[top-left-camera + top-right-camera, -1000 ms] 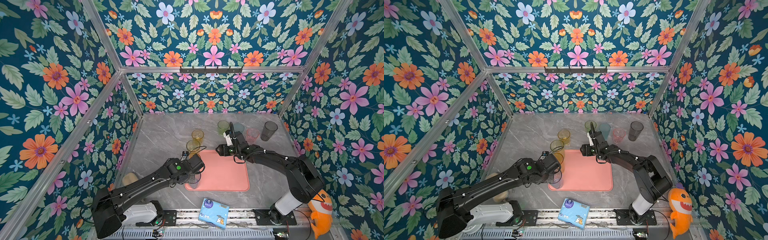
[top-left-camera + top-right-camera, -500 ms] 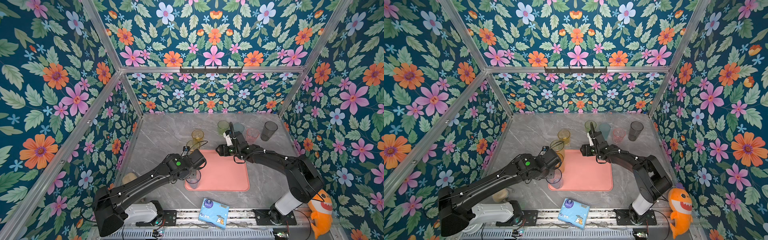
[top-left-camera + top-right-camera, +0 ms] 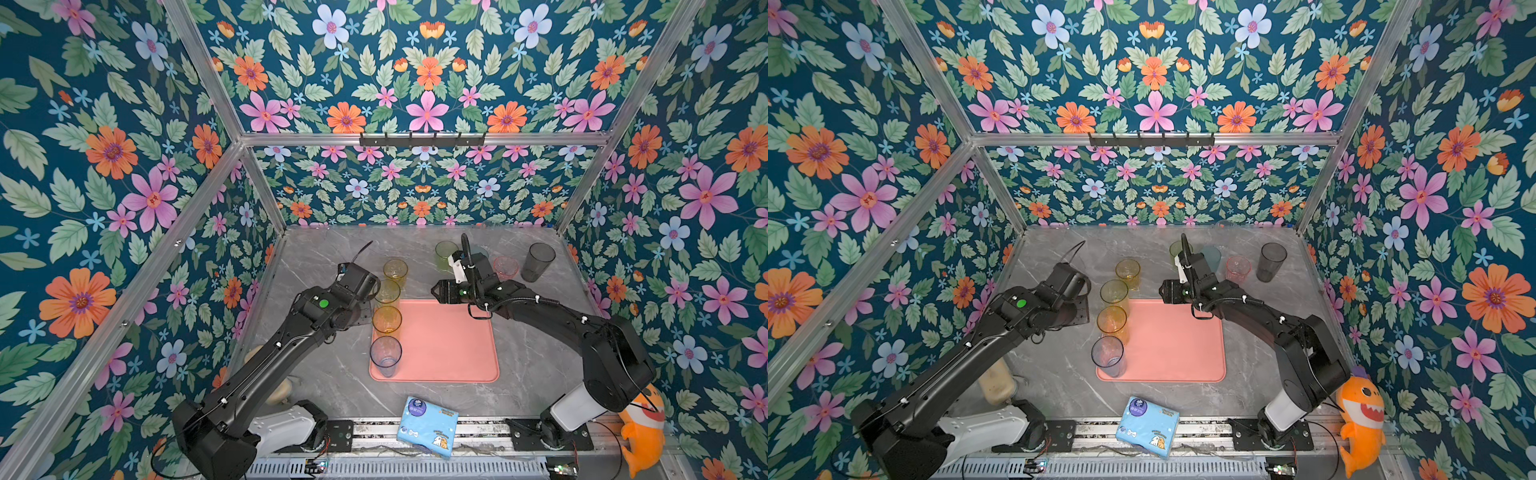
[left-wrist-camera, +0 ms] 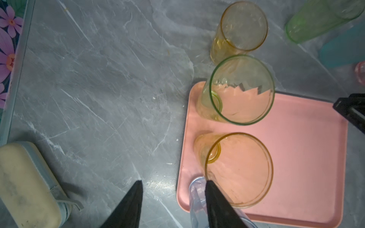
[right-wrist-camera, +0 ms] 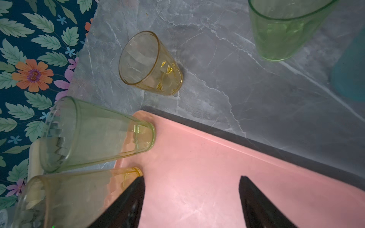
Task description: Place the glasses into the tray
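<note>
The left end effector (image 4: pixel 173 181), apart and empty like the right end effector (image 5: pixel 191 177), hung close beside the blue-grey glass (image 3: pixel 385 356) at the near left corner of the tray (image 3: pixel 449 345) and could have toppled it swinging away.

The table (image 3: pixel 316 266) is seen as smooth grey marble-look stone with a faint sheen, and the tray (image 3: pixel 453 345) as smooth, matt pink plastic. The glasses (image 3: pixel 386 320) are shown as glossy, translucent tinted material, faceted on some. The frame (image 3: pixel 291 139) is made of bare brushed metal, and the packet (image 3: pixel 428 424) is wrapped in shiny printed film.
</note>
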Controlling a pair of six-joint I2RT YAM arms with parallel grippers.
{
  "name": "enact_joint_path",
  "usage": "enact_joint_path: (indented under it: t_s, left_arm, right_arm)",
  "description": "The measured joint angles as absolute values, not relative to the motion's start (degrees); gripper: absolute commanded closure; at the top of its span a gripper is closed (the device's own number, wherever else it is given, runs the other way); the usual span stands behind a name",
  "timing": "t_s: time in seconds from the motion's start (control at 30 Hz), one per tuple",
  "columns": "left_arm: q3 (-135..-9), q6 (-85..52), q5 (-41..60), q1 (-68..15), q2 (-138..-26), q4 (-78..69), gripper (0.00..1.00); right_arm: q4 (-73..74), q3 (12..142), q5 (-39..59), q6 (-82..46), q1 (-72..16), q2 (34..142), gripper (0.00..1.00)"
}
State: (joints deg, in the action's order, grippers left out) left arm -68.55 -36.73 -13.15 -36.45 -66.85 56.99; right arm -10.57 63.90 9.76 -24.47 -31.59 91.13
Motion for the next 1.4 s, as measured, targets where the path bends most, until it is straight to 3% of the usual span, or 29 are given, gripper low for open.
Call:
enact_joint_path:
  t_s: [0.43,0.93,1.2,1.4]
  left_arm:
    - [-55.88,-32.88,-18.31,-34.89,-58.61,39.07,0.4]
    - [-48.34,-29.17,-20.45,-34.92,-55.05,31.35,0.37]
    - [-47.86,-27.4,-22.35,-34.92,-53.49,30.94,0.36]
    - [-46.81,-26.81,-23.29,-34.92,-53.08,29.71,0.36]
  right_arm:
    - [-28.53,82.52,4.05,-28.73,-32.05,94.21,0.23]
    - [-44.03,94.72,-5.87,-35.81,-31.64,94.35,0.21]
    - [-46.46,98.74,-6.72,-36.18,-24.62,94.39,0.21]
    - [-46.7,103.46,-5.98,-35.7,-17.91,100.12,0.21]
